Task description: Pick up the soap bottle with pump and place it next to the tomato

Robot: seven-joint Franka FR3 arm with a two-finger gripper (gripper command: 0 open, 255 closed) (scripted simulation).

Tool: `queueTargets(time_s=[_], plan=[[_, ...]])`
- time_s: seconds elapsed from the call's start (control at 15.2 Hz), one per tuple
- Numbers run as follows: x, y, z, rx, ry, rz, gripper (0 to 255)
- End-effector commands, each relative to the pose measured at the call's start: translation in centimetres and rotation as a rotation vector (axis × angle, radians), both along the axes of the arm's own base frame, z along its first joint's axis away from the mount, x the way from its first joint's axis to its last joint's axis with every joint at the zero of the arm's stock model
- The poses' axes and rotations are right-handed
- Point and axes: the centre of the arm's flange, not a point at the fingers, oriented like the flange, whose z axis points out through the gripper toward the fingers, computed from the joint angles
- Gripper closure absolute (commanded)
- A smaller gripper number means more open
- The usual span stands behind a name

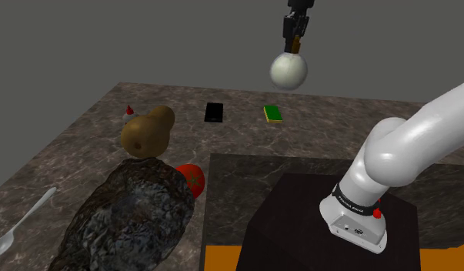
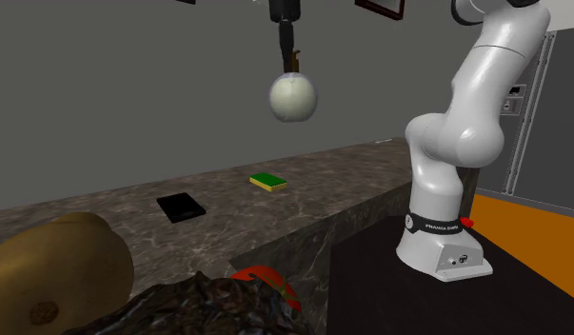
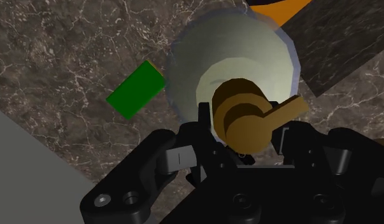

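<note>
The soap bottle (image 1: 288,71) is a pale, round globe with a brown pump on top. It hangs high above the dark marble counter (image 1: 245,135), over the green sponge. My gripper (image 1: 297,42) is shut on the pump from above. The second exterior view shows the bottle (image 2: 293,97) dangling below the gripper (image 2: 288,59). In the wrist view the brown pump (image 3: 248,114) sits clasped in the gripper (image 3: 244,137), with the globe (image 3: 235,57) beyond it. The red tomato (image 1: 191,177) lies on the counter toward the shoulder view's lower left, far below the bottle, and its top shows in the second exterior view (image 2: 266,281).
A green sponge (image 1: 274,113) and a flat black object (image 1: 215,112) lie at the counter's far side. A large potato (image 1: 148,131) and a dark mottled lump (image 1: 134,219) flank the tomato. A white spoon (image 1: 22,223) lies at the left. The black stand (image 1: 322,231) is at lower right.
</note>
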Motion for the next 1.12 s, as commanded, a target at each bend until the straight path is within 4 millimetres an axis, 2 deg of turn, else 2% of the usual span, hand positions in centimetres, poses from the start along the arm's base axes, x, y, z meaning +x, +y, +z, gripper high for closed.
queueTargets(time_s=[0.0,1.06], plan=[[0.9,2.5,0.0,0.0,0.0,-0.001,255],[9.0,22.1,0.1,0.0,0.0,-0.001,255]])
